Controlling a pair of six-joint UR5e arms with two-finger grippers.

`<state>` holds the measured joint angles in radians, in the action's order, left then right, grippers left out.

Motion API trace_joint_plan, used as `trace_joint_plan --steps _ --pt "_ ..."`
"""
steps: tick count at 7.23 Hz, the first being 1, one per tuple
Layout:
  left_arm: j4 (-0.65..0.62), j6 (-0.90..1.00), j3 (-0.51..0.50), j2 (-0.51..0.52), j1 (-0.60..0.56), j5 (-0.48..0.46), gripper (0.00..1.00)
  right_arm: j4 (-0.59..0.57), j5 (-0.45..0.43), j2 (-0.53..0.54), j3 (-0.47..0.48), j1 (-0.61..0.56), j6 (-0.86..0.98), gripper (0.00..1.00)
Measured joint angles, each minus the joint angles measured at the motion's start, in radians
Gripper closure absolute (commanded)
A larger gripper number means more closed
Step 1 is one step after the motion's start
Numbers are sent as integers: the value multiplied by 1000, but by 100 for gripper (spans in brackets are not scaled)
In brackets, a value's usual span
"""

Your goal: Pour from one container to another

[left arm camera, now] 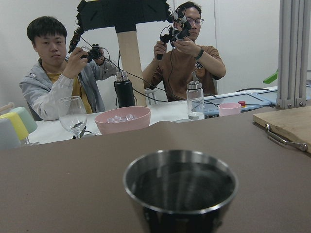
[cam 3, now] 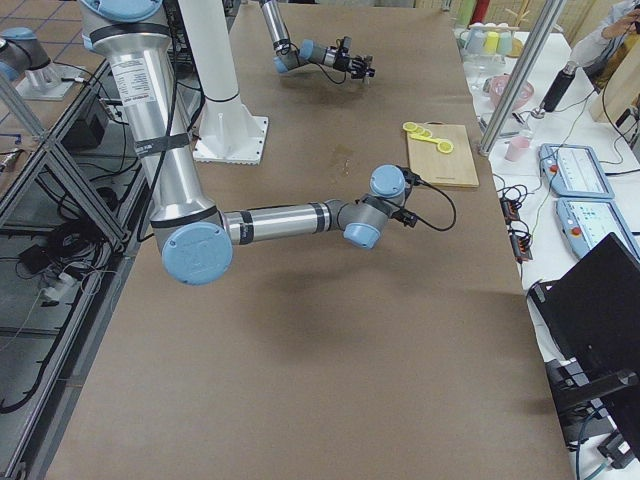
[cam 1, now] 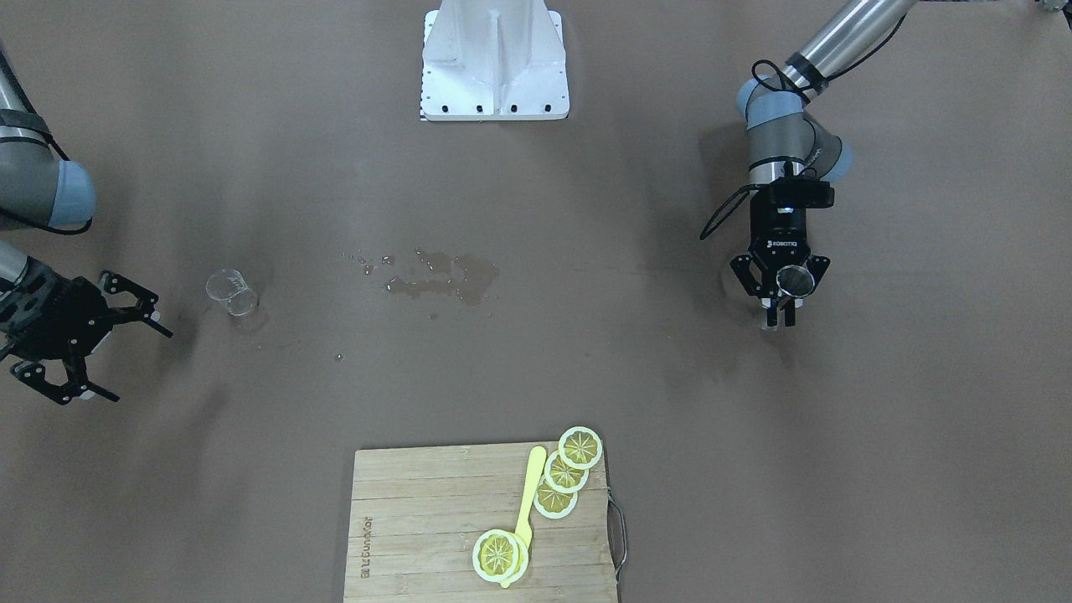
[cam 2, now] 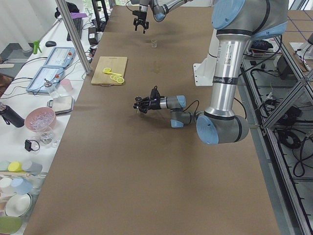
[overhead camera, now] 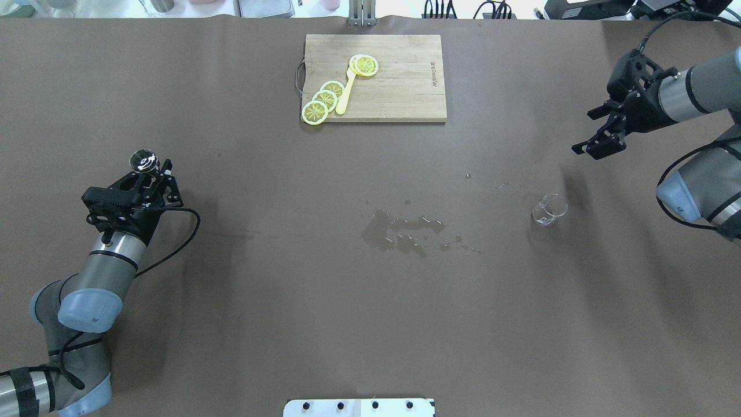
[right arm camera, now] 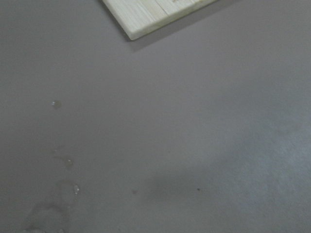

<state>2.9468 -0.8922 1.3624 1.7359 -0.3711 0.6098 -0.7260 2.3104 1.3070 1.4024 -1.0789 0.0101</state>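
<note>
A steel cup (cam 1: 794, 280) stands upright between the fingers of my left gripper (cam 1: 782, 316), which is shut on it low over the table's left end. The left wrist view shows the cup (left arm camera: 180, 189) close up. In the overhead view the cup (overhead camera: 143, 161) sits at the tip of the left gripper (overhead camera: 151, 169). A small clear glass beaker (overhead camera: 549, 208) stands alone on the right half of the table. My right gripper (overhead camera: 583, 133) hangs open and empty, above and beyond the beaker (cam 1: 230, 291).
A wet spill (overhead camera: 405, 229) spreads across the table's middle. A wooden cutting board (overhead camera: 399, 87) with lemon slices (overhead camera: 324, 98) and a yellow spoon (overhead camera: 345, 92) lies at the far edge. The robot's white base (cam 1: 494, 63) is at the near side.
</note>
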Motion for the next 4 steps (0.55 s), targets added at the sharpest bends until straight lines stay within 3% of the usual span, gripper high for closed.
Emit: trace_joint_plan --steps 4 --pt "-77 -83 8 2 13 -41 100 -420 -10 -12 -1 -101 1 0"
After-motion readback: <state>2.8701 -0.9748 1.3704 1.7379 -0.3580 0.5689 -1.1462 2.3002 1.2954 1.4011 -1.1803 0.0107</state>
